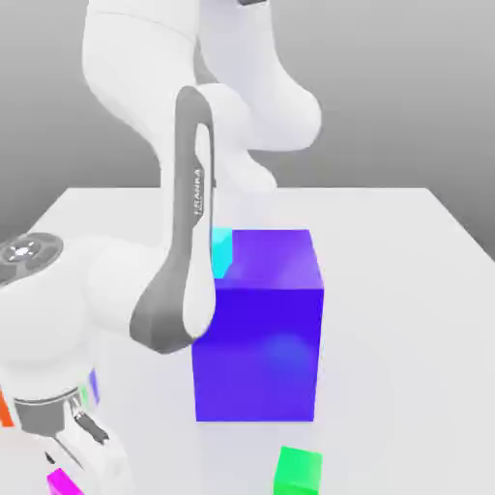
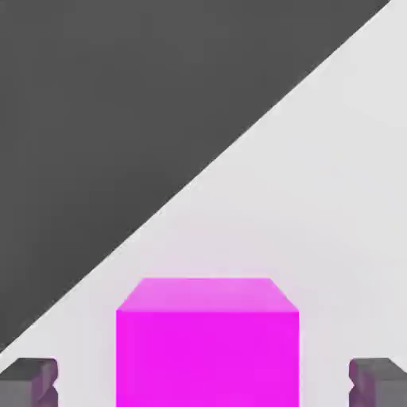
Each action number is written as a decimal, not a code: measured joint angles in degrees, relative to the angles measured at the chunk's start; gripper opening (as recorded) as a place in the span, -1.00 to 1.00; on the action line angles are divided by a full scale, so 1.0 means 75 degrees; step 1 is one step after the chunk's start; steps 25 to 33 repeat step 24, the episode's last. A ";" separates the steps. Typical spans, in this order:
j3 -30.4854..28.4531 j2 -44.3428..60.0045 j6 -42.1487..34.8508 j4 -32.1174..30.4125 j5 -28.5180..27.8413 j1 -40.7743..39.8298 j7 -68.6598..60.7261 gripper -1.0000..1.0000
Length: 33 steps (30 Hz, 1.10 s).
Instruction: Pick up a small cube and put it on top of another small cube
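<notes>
A small magenta cube rests on the white table, between my gripper's two grey fingers. Each fingertip stands apart from the cube's side with a clear gap, so the gripper is open around it. In the exterior view the gripper hangs low at the near left, over the magenta cube, which is mostly hidden by the hand. A small green cube sits near the front, on the exterior view's right of the gripper. A small cyan cube peeks out behind the arm.
A large blue cube stands mid-table behind the green cube and under the cyan one. An orange sliver shows at the exterior view's left edge. The table's edge runs close beyond the magenta cube, with dark floor past it.
</notes>
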 joint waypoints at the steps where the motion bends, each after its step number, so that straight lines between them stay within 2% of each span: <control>1: 0.0001 0.0000 0.0002 0.0000 0.0000 0.0000 0.0000 -1.00; 5: 0.0017 0.0037 0.0031 0.0007 0.0001 -0.0017 0.0000 -1.00; 9: -0.0173 -0.0884 -0.0680 -0.0203 -0.0217 0.0135 0.0154 -1.00; 16: 0.0982 -0.2245 -0.1093 -0.1116 -0.0998 0.1343 -0.0909 -1.00; 20: 0.1487 -0.1881 -0.0511 -0.1341 -0.1483 0.1953 -0.1308 -1.00; 21: 0.1484 -0.1646 -0.0279 -0.1339 -0.1562 0.2012 -0.1294 1.00; 33: 0.1484 -0.1646 -0.0279 -0.1339 -0.1562 0.2012 -0.1294 1.00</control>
